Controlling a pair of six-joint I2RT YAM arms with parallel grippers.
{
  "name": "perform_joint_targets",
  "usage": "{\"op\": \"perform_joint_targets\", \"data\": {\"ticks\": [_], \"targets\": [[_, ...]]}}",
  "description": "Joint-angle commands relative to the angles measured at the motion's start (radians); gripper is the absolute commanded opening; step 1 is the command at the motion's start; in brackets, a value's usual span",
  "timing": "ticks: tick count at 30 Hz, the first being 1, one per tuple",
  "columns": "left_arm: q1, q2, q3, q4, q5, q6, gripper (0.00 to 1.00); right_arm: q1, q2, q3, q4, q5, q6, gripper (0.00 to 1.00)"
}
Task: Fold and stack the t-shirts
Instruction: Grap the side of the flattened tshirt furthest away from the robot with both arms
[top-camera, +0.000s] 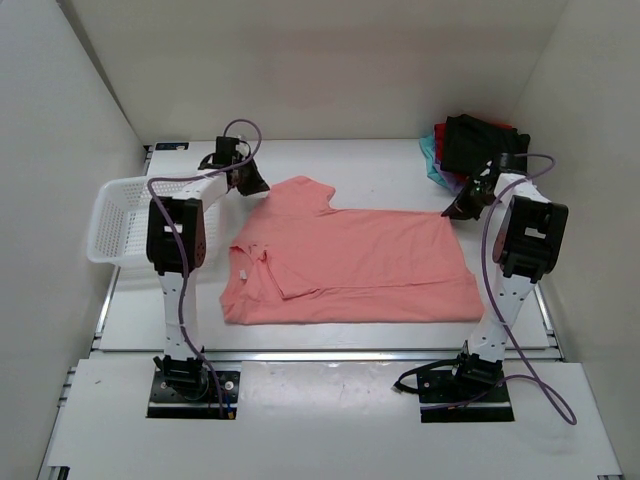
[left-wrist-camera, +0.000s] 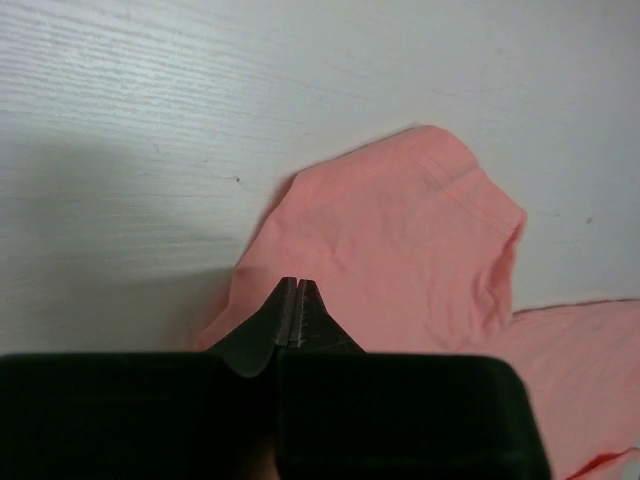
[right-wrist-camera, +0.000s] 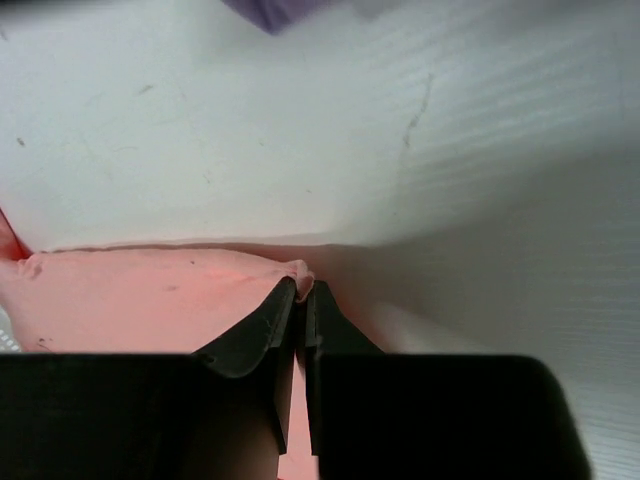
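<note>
Nearest me, the salmon-pink t-shirt (top-camera: 350, 265) lies spread over the middle of the surface (top-camera: 330, 160), one sleeve toward 11 o'clock. At that sleeve my left fingers (left-wrist-camera: 283, 308) are pressed together on the cloth's edge, though I cannot tell if they hold it; at 2 o'clock my right fingers (right-wrist-camera: 268, 322) pinch the shirt's far corner. Beyond, at 1 o'clock, the folded t-shirts (top-camera: 470, 140) sit piled.

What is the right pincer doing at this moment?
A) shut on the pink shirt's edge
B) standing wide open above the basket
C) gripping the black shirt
A: the right pincer is shut, with the pink shirt bunched at its tips.
</note>
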Motion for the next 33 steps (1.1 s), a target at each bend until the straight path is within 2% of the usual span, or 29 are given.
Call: {"op": "perform_joint_targets", "data": {"ticks": [1, 8, 11, 12, 13, 14, 15, 21, 23, 27, 31, 33], "targets": [[0.015, -0.157, -0.031, 0.044, 0.048, -0.026, 0.00, 0.008, -0.027, 0.076, 0.008, 0.002, -0.072, 0.00], [0.035, -0.316, -0.198, 0.092, 0.088, -0.042, 0.00, 0.041, -0.115, 0.013, 0.002, 0.018, -0.140, 0.00], [0.031, -0.317, -0.223, 0.100, 0.067, -0.050, 0.00, 0.042, -0.141, -0.019, 0.017, 0.019, -0.149, 0.00], [0.028, -0.298, -0.212, 0.085, 0.051, -0.055, 0.02, 0.050, -0.147, -0.025, 0.017, 0.025, -0.149, 0.00], [0.018, -0.286, -0.212, 0.084, 0.019, -0.043, 0.19, 0.050, -0.152, -0.039, 0.021, 0.016, -0.148, 0.00], [0.015, -0.275, -0.193, 0.084, -0.021, -0.036, 0.31, 0.054, -0.162, -0.056, 0.023, 0.018, -0.148, 0.00], [0.003, -0.258, -0.182, 0.078, -0.039, -0.026, 0.38, 0.056, -0.178, -0.059, 0.023, 0.018, -0.155, 0.00], [-0.049, -0.146, -0.051, 0.003, -0.182, 0.068, 0.36, 0.070, -0.228, -0.133, 0.046, 0.036, -0.151, 0.00], [-0.067, -0.104, -0.015, -0.030, -0.235, 0.100, 0.41, 0.079, -0.233, -0.140, 0.046, 0.045, -0.143, 0.00], [-0.089, -0.039, 0.068, -0.070, -0.309, 0.123, 0.43, 0.080, -0.233, -0.130, 0.035, 0.067, -0.141, 0.00], [-0.100, -0.008, 0.079, -0.107, -0.380, 0.142, 0.47, 0.071, -0.236, -0.117, 0.027, 0.065, -0.149, 0.00], [-0.100, 0.010, 0.091, -0.141, -0.409, 0.136, 0.53, 0.067, -0.238, -0.122, 0.020, 0.061, -0.141, 0.00]]}}
